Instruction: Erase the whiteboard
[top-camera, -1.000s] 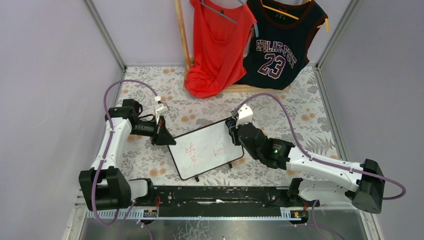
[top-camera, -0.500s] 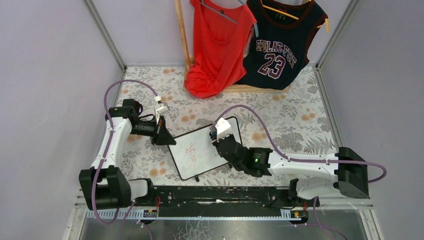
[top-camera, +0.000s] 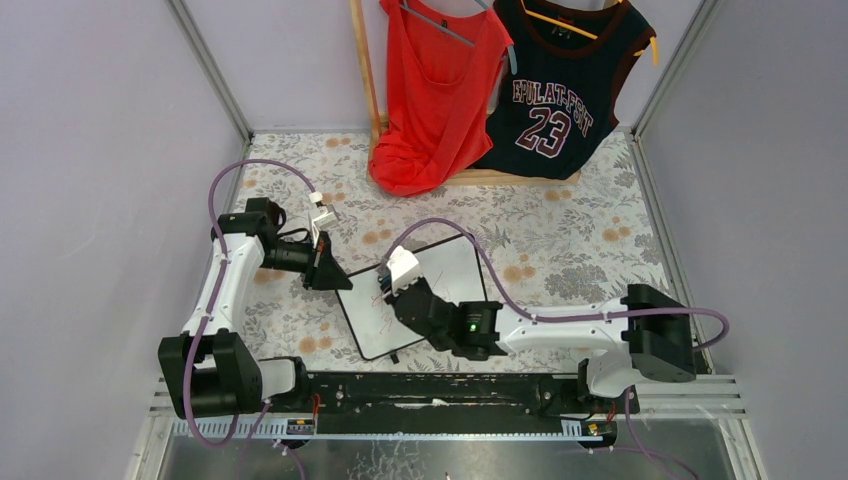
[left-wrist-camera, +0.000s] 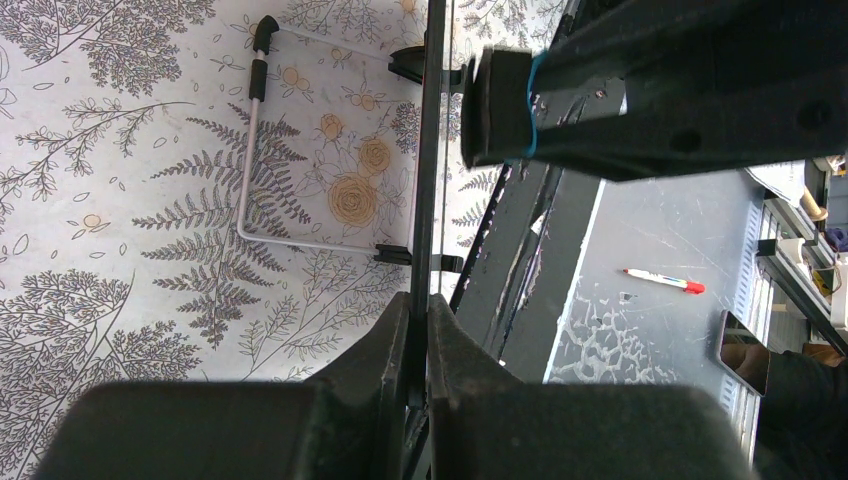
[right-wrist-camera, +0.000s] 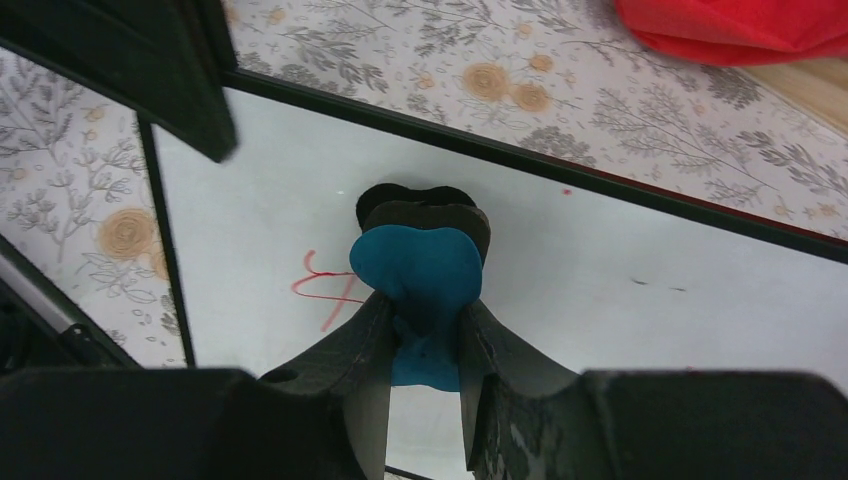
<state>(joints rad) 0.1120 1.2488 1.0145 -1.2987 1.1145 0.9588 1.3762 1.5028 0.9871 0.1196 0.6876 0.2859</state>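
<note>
The whiteboard (top-camera: 455, 262) lies tilted on the floral table, held at its left corner. My left gripper (top-camera: 333, 279) is shut on its black frame; in the left wrist view (left-wrist-camera: 420, 312) the board shows edge-on (left-wrist-camera: 432, 150). My right gripper (top-camera: 392, 292) is shut on the blue eraser (right-wrist-camera: 420, 265) and presses its dark felt against the white surface (right-wrist-camera: 620, 270) near the board's left end. A small red scribble (right-wrist-camera: 322, 288) shows just left of the eraser. The rest of the visible surface is white, with more red marks and tiny specks.
A wooden rack at the back holds a red top (top-camera: 435, 90) and a dark "23" jersey (top-camera: 560, 85). A black rail (top-camera: 440, 390) runs along the near edge. A red-capped marker (left-wrist-camera: 660, 281) lies on the dark shelf beyond the rail. Grey walls close both sides.
My right gripper with the eraser has swept left across the whiteboard. The red marks on the right and middle are not all gone. The left arm has not moved.
</note>
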